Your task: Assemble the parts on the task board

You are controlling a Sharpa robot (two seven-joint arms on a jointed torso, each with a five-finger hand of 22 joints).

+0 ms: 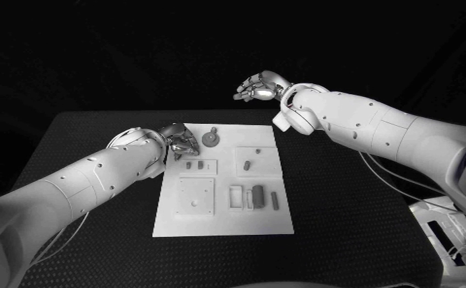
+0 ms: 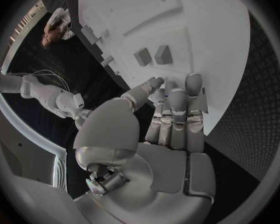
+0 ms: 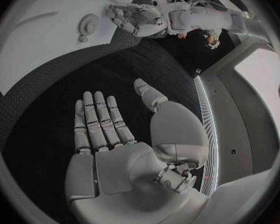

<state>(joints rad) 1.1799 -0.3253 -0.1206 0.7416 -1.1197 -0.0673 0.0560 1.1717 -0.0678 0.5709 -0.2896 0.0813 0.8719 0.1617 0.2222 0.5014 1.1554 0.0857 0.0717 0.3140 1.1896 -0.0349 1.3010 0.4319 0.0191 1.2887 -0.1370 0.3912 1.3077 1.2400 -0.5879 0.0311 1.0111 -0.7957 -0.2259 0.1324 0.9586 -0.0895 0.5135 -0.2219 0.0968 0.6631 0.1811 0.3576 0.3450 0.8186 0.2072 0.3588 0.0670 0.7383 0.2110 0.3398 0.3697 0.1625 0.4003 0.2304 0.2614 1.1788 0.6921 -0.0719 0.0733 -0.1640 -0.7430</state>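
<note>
The white task board (image 1: 223,217) lies flat in the middle of the black table. On it are small grey parts: a round gear-like piece (image 1: 212,140) near the far edge, two small blocks (image 1: 194,165), a short peg (image 1: 248,164) and upright blocks (image 1: 257,196) nearer me. My left hand (image 1: 180,141) is down at the board's far left corner, fingers (image 2: 176,109) curled in at the board's edge (image 2: 196,45), holding nothing; the two small blocks (image 2: 152,56) lie just beyond them. My right hand (image 1: 257,87) is raised behind the board's far edge, fingers together and slightly curled, empty.
Black table surface (image 1: 340,207) surrounds the board on all sides. A square plate (image 1: 195,197) with a small hole sits on the board's near left. In the right wrist view the board (image 3: 34,55), the gear-like piece (image 3: 88,24) and my left hand (image 3: 130,16) lie ahead.
</note>
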